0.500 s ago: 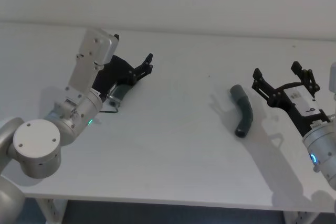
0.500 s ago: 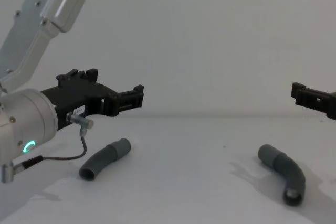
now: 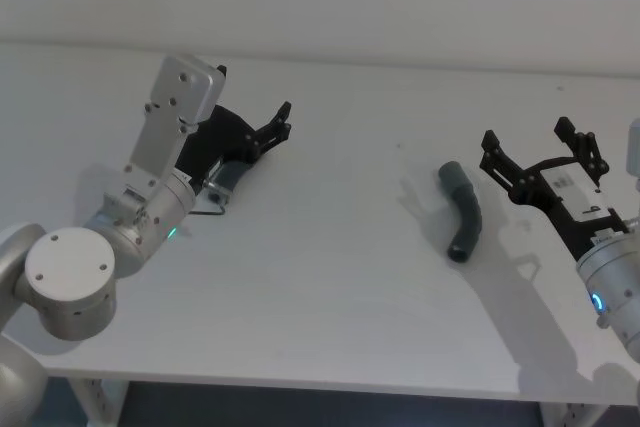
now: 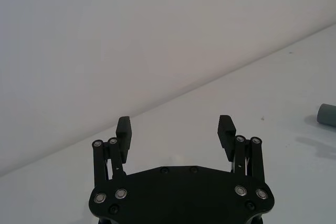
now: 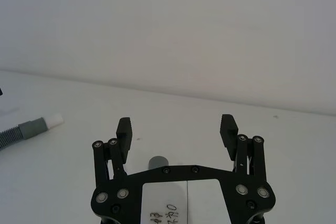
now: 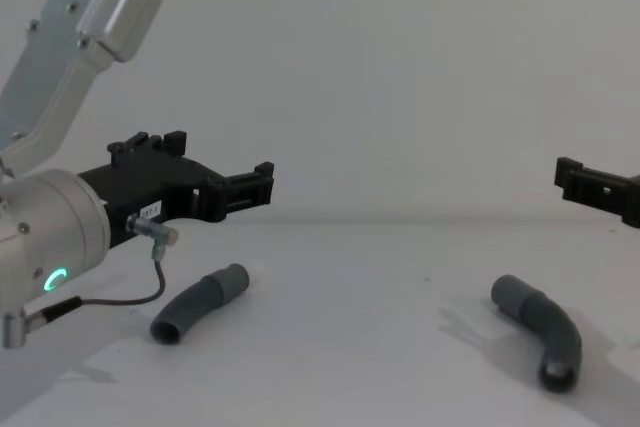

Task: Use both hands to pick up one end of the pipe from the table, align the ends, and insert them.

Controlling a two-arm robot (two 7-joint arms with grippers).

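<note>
The table [image 3: 330, 277] is carrying two dark grey pipe pieces, lying well apart. In the head view the left pipe piece [image 6: 200, 302] is lying at about 10 o'clock from the table's middle. The black body of the left gripper [image 3: 272, 132] is hanging over it and hiding all but one cuff. In the chest view the whole piece is showing, flat on the surface below that gripper. A thin cable [image 6: 150, 287] is looping down from the silver wrist at 9 o'clock of the piece, and a green ring [image 6: 55, 279] is glowing on the wrist. The piece's white spigot tip [image 5: 55, 121] is showing in the right wrist view.

The right pipe piece [image 3: 462, 212] is lying at about 3 o'clock from the table's middle. One cuff is pointing toward 11 o'clock and its open mouth toward 6 o'clock. The right gripper [image 3: 527, 137] is hovering near it at 2 o'clock, apart from it.

The left gripper is being held roughly level above the table, reaching toward 2 o'clock in the head view. Its two fingers are spread wide and are gripping nothing. The right gripper is reaching toward 11 o'clock, raised off the surface. Its fingers are likewise spread wide and are holding nothing. A cuff of the right piece is showing beneath its palm in the right wrist view.
</note>
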